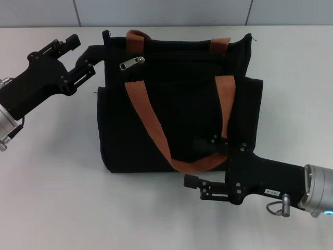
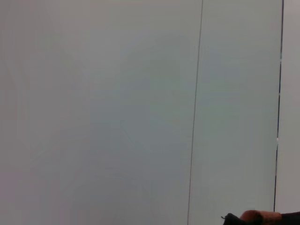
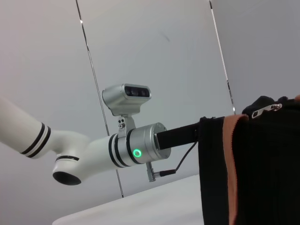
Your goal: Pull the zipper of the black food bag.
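While the bag (image 1: 177, 104) stands upright on the white surface (image 1: 52, 208), the head view has both arms at it. Left gripper (image 1: 86, 54) sits at the bag's top left corner, jaws spread, one finger reaching to the corner fabric; whether it actually pinches cloth I cannot tell. The zipper (image 1: 132, 63) gleams silver just beyond those jaws, a little toward the bag's middle, lying slanted on the zip line. Right gripper (image 1: 200, 188) hangs at the bag's lower edge at the orange handle (image 1: 151, 130) loop, jaws parted, the loop between them, well apart from the tab.

Left wrist view: almost all blank wall; only a sliver of black cloth and orange webbing (image 2: 258, 216) shows, no fingers.

Right wrist view: the left arm (image 3: 136, 150) runs in to the bag's corner, and the tab (image 3: 266, 109) sticks up on the bag's top edge, just past where that arm meets the fabric.

My call: the left jaws should anchor the corner firmly, then the tab wants a narrow, square pinch and a pull straight along the zip line, not upward.
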{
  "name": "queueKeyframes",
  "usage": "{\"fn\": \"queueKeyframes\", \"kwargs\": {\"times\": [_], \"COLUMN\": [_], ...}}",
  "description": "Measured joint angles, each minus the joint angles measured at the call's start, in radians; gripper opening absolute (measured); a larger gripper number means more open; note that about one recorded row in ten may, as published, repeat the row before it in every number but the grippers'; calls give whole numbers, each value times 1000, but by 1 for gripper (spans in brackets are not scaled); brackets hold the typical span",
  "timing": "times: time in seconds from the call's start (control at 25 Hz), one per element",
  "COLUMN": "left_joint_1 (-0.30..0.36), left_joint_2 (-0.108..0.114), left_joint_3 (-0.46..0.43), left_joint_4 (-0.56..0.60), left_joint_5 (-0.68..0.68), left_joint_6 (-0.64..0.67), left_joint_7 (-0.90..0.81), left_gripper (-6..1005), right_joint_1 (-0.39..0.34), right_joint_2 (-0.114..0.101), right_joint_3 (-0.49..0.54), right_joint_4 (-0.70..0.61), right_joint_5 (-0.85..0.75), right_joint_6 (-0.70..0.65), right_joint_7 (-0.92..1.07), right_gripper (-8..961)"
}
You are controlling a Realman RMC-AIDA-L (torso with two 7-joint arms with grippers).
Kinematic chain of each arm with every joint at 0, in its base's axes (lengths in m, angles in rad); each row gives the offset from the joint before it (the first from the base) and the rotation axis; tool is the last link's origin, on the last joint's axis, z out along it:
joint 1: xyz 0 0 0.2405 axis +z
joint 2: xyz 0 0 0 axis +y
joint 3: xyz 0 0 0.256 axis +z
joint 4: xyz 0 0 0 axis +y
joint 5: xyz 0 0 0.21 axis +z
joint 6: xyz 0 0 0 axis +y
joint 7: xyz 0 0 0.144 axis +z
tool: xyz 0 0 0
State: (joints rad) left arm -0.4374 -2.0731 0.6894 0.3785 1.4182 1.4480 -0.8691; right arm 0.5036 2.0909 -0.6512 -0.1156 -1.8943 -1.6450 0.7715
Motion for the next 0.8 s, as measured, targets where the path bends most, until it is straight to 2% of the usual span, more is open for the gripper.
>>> {"fn": "queueKeyframes", "kwargs": {"times": [0.32,0.72,0.8], "left_joint_1": [1,2,5], "left_joint_2": [-1,-1,-1], "left_joint_3": [4,4,4], "left_joint_4": [-2,-51,-55], "left_joint_5": [-1,-2,-2], "left_joint_6": [44,87,90], "left_joint_7": [2,51,51], "left_gripper": [568,134,102], "right_joint_1": [10,4,4], "right_joint_2": [0,0,0], "right_joint_3": [1,1,1], "right_joint_4": [3,11,12], "right_joint_5": [0,0,0], "right_joint_6": [0,8,8], "right_joint_7": [0,0,0], "right_gripper": [836,836,836]}}
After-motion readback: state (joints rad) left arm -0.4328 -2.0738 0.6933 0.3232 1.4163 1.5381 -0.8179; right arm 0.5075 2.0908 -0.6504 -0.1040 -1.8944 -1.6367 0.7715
